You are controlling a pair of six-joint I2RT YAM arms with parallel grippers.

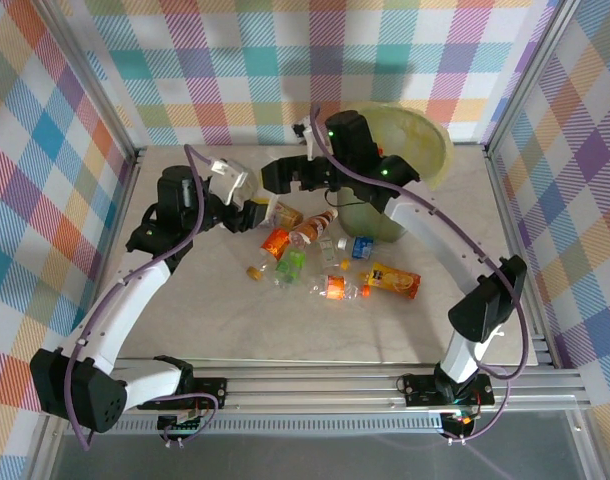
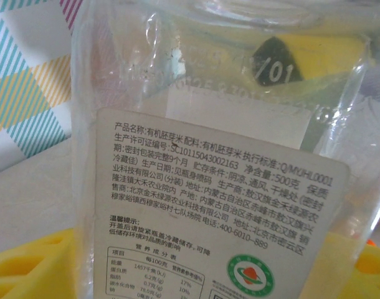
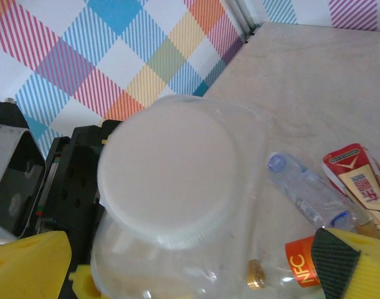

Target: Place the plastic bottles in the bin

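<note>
My left gripper (image 1: pixel 253 210) (image 2: pixel 202 274) is shut on a large clear plastic bottle (image 1: pixel 232 180) (image 2: pixel 215 187) with a white cap (image 3: pixel 168 174) and a white printed label, held above the table's left half. My right gripper (image 1: pixel 269 180) (image 3: pixel 190 268) stands open, with one yellow finger (image 3: pixel 28 268) on each side of that bottle; whether they touch it I cannot tell. Several crushed bottles lie mid-table: orange-labelled ones (image 1: pixel 276 243) (image 1: pixel 393 280), a green one (image 1: pixel 290 265) and a blue-capped one (image 3: pixel 308 193). The yellow-green bin (image 1: pixel 435 135) stands at the back right.
Checked walls close off the back and both sides. A metal rail (image 1: pixel 315 385) runs along the near edge. The right arm's forearm (image 1: pixel 435 225) sweeps in front of the bin. A small gold cap (image 3: pixel 256 274) sits on the end of an orange-labelled bottle.
</note>
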